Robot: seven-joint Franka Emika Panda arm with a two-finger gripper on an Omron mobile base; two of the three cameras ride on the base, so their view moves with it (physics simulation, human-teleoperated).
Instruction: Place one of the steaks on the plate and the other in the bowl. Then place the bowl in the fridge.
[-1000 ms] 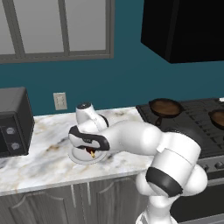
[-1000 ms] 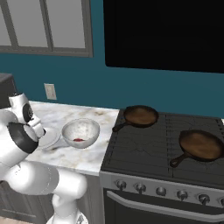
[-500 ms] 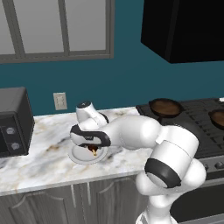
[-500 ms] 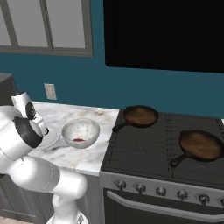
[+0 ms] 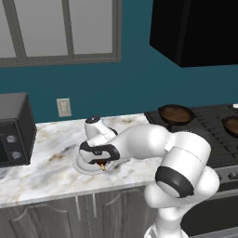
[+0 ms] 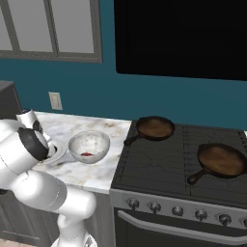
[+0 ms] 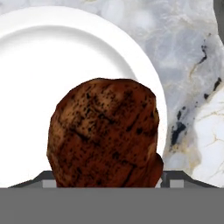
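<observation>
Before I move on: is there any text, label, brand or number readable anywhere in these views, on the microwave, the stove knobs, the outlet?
None can be read.
Microwave: two round dials on its front, no legible marks.
Stove knobs: plain, no numbers visible.
Wall outlet: blank.
Plate, dark steak and bowl: no print or label.

i see a microwave (image 5: 14,128) on the marble bench (image 5: 46,160), a wall outlet (image 5: 63,107), two skillets (image 6: 155,128) (image 6: 222,160) on the stove (image 6: 159,166).
</observation>
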